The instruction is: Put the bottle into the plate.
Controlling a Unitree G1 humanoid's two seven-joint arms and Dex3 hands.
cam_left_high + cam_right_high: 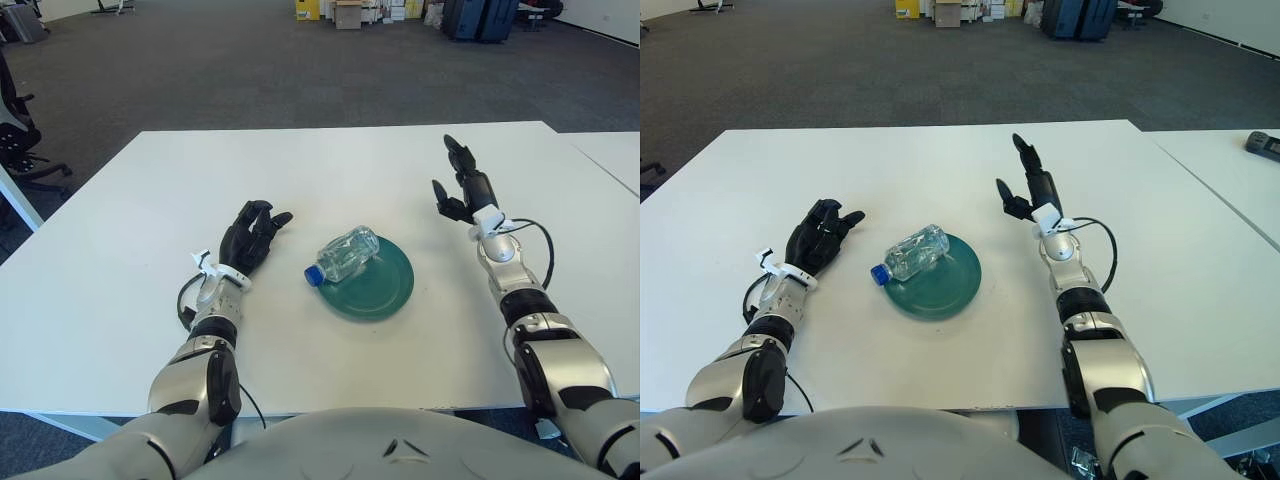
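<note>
A clear plastic bottle with a blue cap lies on its side on the green plate, its cap end reaching over the plate's left rim. My left hand shows to the left of the bottle, fingers curled and empty. My right hand is raised to the right of the plate, fingers open and holding nothing.
The white table has its front edge near me and its far edge beyond the plate. A second white table stands to the right. A black office chair stands at the far left.
</note>
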